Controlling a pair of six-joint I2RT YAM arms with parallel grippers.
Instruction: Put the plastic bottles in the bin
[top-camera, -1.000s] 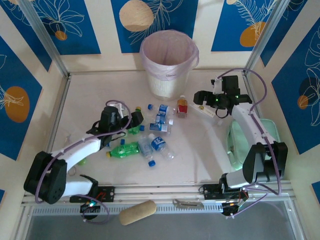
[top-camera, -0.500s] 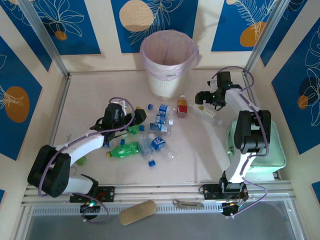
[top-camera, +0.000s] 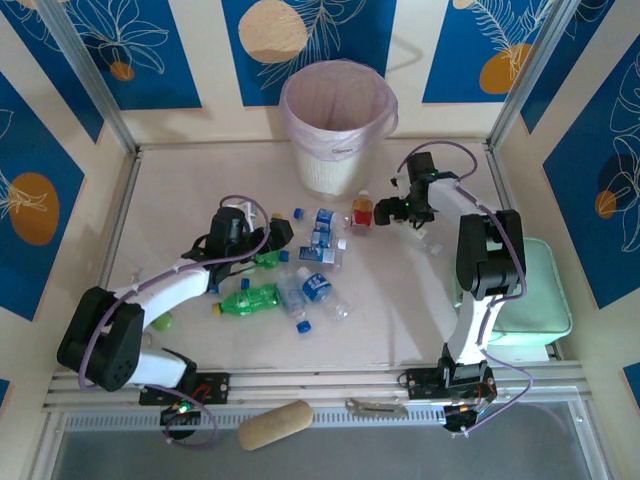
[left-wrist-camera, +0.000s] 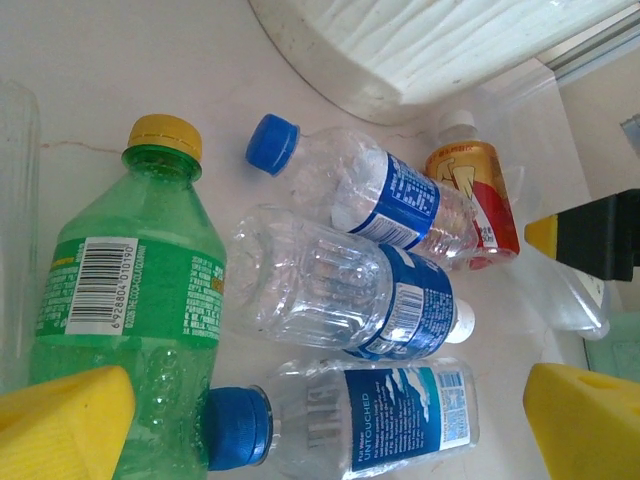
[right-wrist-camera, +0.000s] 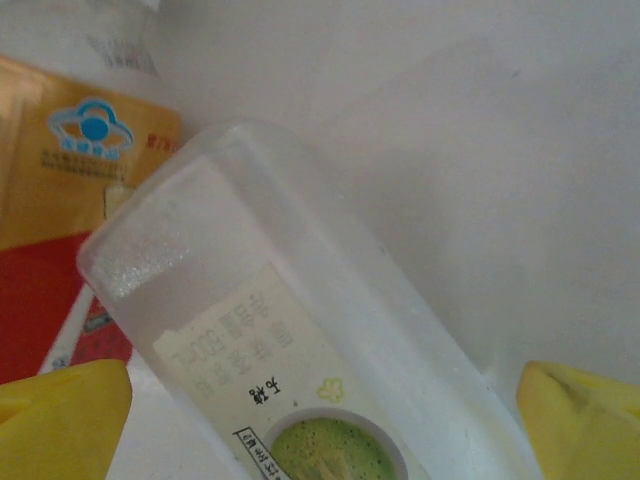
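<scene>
Between the spread fingers of the right gripper (right-wrist-camera: 320, 415) lies a clear bottle (right-wrist-camera: 290, 330), label legible up close — overhead, faint — long axis diagonal; left gripper (left-wrist-camera: 325, 420) gapes over bottles (left-wrist-camera: 350, 300) near the bin (top-camera: 335, 165).

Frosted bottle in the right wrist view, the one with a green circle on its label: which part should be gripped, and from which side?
Probably the straight middle of the frosted bottle, around its label, taken from above. It lies flat on the table with long parallel sides, and the open right gripper straddles them. Avoid the end beside the red-and-gold bottle.
</scene>
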